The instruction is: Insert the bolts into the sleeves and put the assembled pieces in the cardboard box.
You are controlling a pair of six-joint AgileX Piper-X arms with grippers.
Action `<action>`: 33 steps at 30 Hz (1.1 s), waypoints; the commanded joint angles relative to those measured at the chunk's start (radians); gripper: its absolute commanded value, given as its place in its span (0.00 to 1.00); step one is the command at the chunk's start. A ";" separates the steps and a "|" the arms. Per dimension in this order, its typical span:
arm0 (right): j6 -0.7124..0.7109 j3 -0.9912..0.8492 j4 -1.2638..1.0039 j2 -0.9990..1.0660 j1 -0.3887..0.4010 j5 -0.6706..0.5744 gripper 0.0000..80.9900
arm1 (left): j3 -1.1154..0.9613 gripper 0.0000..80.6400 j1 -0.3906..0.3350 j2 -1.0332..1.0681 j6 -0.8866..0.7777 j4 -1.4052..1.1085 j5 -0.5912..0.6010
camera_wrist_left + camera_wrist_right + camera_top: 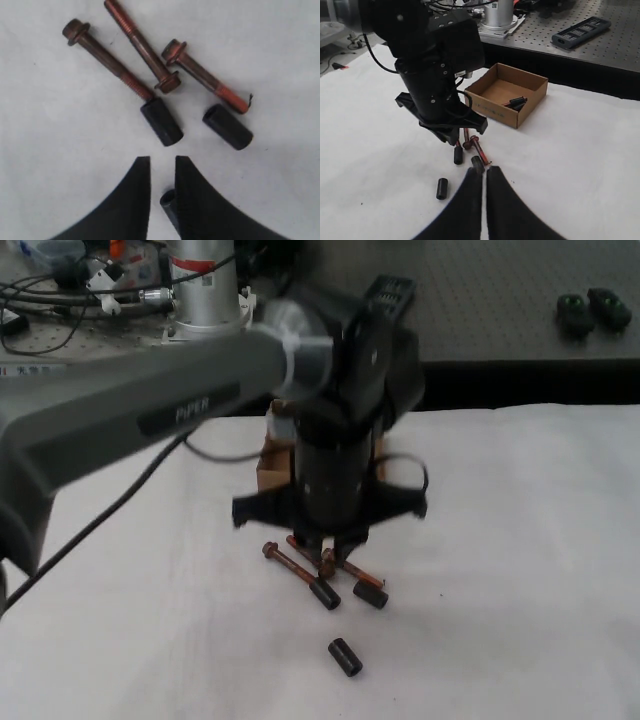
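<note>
1. Rust-brown bolts (117, 67) and black sleeves (161, 121) lie loose on the desk (520, 570) near the cardboard box (532, 102). We judge a descending jaw could knock a sleeve rolling away from the box.
2. Our left gripper (162, 159) hangs over them, jaws parted narrowly, holding nothing. One sleeve lies just beside one jaw.
3. Our right gripper (484, 170), farther from the box, has its jaws closed to a sliver, empty.

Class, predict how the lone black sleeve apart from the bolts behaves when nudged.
Lying on its side and cylindrical, the lone sleeve would probably roll when nudged, though the white cloth may slow it. It looks rigid and smooth, so it might slip when pinched.
</note>
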 commanded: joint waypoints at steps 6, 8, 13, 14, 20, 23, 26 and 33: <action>-0.023 -0.012 0.001 -0.008 -0.005 0.020 0.04 | 0.177 0.17 -0.016 -0.116 -0.103 -0.160 0.001; -0.023 -0.012 0.001 -0.008 -0.005 0.020 0.04 | 0.190 0.17 -0.016 -0.116 -0.139 -0.167 0.017; -0.020 -0.012 0.001 -0.008 -0.005 0.018 0.04 | 0.214 0.17 -0.013 -0.114 -0.206 -0.271 0.009; -0.018 -0.012 0.001 -0.008 -0.005 0.016 0.04 | 0.216 0.17 -0.009 -0.111 -0.209 -0.293 0.011; -0.012 -0.012 0.001 -0.008 -0.005 0.016 0.04 | 0.219 0.36 0.010 -0.110 -0.236 -0.344 -0.001; 0.022 -0.012 0.001 -0.008 -0.005 0.016 0.04 | 0.219 0.55 0.028 -0.110 -0.236 -0.344 -0.004; 0.043 -0.012 0.001 -0.008 -0.005 0.016 0.04 | 0.219 0.55 0.046 -0.110 -0.255 -0.342 -0.011; 0.049 -0.012 0.001 -0.008 -0.005 0.016 0.04 | 0.219 0.48 0.064 -0.100 -0.257 -0.342 -0.006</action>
